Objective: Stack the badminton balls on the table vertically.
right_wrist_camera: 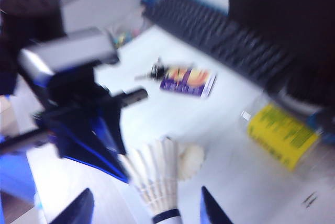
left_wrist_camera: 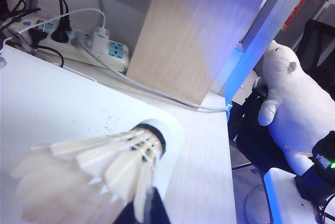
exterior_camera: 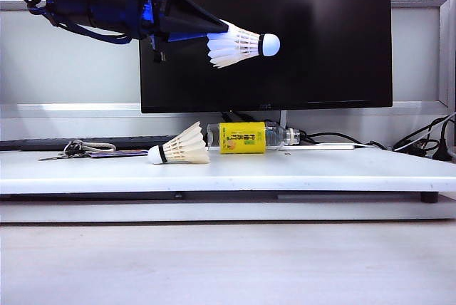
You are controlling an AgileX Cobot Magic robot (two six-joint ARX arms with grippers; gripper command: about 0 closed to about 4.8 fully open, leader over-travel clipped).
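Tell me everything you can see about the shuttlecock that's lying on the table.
The lying shuttlecock is a cream-white feather cone with a rounded white cork tip and a black band. It rests on its side on the white table, tip pointing left in the exterior view, feathers toward the yellow-labelled bottle. Neither gripper touches it.

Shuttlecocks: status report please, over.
Left gripper shut on raised shuttlecock. Right gripper open. Second shuttlecock lying on table. Bottle behind it.

The left hand [exterior_camera: 214,34] sits at about ten o'clock in the exterior view, its arm reaching level from the left, fingers clamped tight. The right hand [right_wrist_camera: 144,211] hangs above it, its two fingertips spread halfway.
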